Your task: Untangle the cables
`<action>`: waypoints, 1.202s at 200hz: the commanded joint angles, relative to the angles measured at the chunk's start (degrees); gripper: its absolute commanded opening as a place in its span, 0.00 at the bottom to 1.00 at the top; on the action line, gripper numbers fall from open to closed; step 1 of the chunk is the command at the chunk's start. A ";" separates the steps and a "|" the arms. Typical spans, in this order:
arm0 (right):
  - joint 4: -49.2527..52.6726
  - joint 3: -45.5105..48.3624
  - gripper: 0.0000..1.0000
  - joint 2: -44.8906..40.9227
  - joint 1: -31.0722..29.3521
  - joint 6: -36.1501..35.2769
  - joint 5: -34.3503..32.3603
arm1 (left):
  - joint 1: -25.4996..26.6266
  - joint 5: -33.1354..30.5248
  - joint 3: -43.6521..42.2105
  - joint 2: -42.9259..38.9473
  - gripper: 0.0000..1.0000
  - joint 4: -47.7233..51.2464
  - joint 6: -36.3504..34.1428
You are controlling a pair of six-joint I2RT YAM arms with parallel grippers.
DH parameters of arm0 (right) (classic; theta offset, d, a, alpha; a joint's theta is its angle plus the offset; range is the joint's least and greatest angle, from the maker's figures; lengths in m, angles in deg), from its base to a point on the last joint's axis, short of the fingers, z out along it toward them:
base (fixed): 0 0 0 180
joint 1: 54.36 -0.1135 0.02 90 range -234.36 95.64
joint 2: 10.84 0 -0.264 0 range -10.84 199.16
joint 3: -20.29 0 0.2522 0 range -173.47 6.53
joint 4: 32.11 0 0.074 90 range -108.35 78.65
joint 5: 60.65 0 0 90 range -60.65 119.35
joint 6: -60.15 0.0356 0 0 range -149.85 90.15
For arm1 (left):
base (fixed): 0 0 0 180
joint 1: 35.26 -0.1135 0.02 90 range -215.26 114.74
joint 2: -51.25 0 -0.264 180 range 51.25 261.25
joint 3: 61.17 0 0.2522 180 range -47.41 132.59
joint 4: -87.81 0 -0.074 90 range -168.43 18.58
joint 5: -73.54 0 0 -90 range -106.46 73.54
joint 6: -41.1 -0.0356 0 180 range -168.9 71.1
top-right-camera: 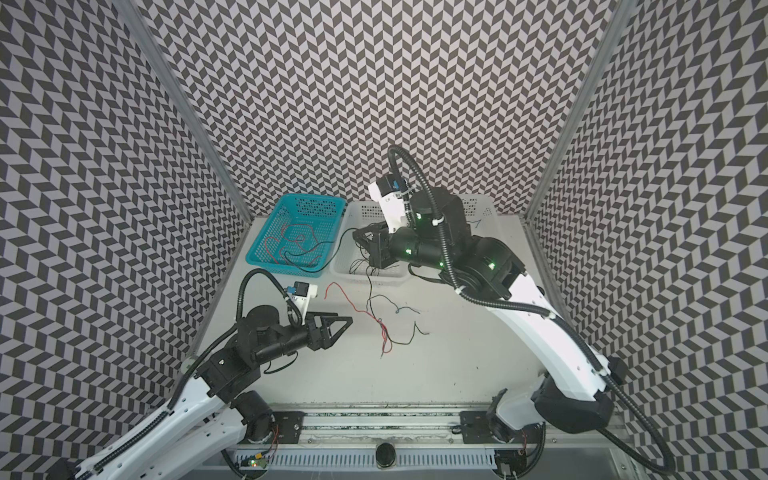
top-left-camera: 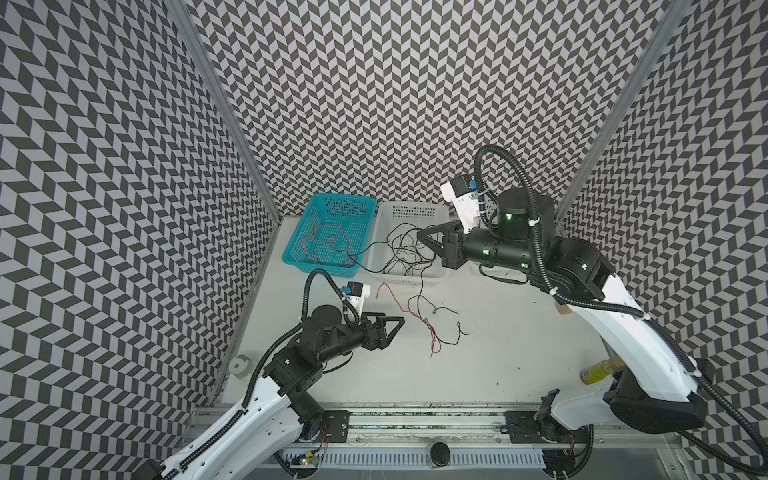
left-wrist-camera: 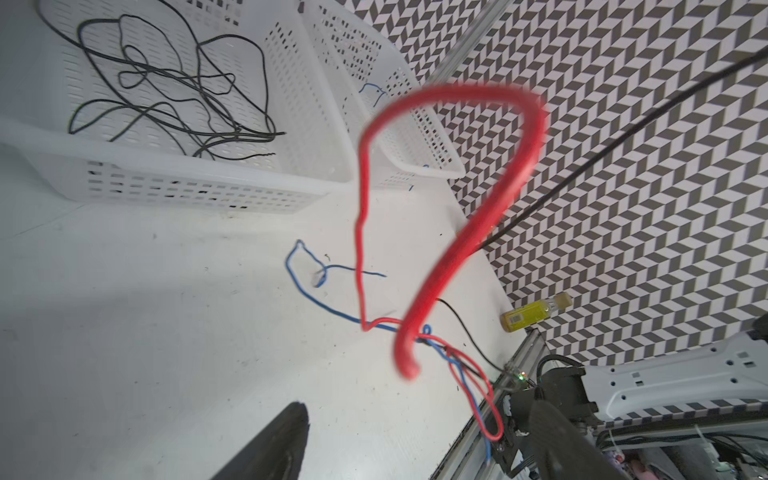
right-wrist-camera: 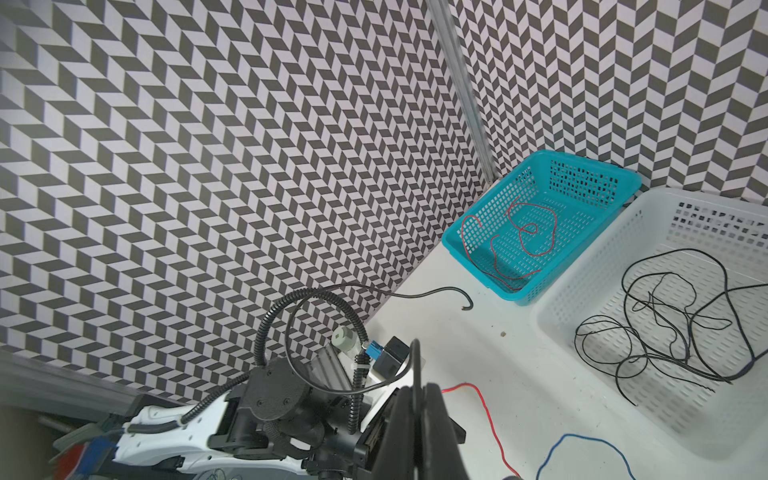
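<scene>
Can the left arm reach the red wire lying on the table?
Probably yes. The open left gripper sits right beside the red wire, with only bare table between them. The red wire is twisted with a blue wire, so that might come along too.

Ahead of our left end effector (top-left-camera: 397, 332), tangled cables (top-left-camera: 430, 332) litter the worktop (top-left-camera: 519, 365); beyond them the surface is bare; a black cable (top-left-camera: 420, 293) drops from our clamped right end effector (top-left-camera: 420, 236) to that tangle, barring passage beneath; under it sits the white basket (top-left-camera: 390, 279), the teal basket (top-left-camera: 299, 266) alongside.
</scene>
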 commanded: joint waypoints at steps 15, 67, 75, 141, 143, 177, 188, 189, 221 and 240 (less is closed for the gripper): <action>-4.68 -0.31 0.00 -1.95 -1.10 0.42 2.97 | 0.58 2.67 -1.60 1.57 0.86 -12.81 4.62; -4.25 -0.25 0.00 -2.39 -3.22 -0.53 2.40 | 0.67 -9.07 0.95 0.03 0.83 -0.80 1.49; -4.24 -0.10 0.00 -2.54 -3.45 -0.55 2.44 | 0.69 -10.14 1.29 0.22 0.82 -0.57 1.47; -4.57 0.98 0.00 -3.92 -5.73 -1.34 1.16 | 0.75 -8.96 3.94 6.80 0.69 -2.27 2.70; -4.56 1.00 0.00 -3.96 -5.76 -1.42 1.13 | 0.75 -8.71 3.96 6.91 0.69 -2.43 2.70; -4.86 1.62 0.00 -4.50 -5.89 -1.60 0.81 | 1.75 -6.89 3.91 8.70 0.52 -2.94 2.24; -4.95 1.49 0.00 -4.49 -5.94 -1.69 1.00 | 1.90 -6.99 3.95 8.90 0.45 -2.26 1.78; -4.99 1.46 0.00 -4.54 -5.90 -1.69 0.98 | 1.90 -6.99 3.91 8.90 0.44 -2.22 1.76; -4.87 0.93 0.00 -5.32 -5.87 -2.45 -1.16 | 1.93 -7.43 3.22 8.43 0.01 0.63 0.36; -4.91 0.47 0.00 -6.57 -5.90 -3.50 -5.10 | 1.88 -8.95 2.29 7.59 0.00 3.85 -0.46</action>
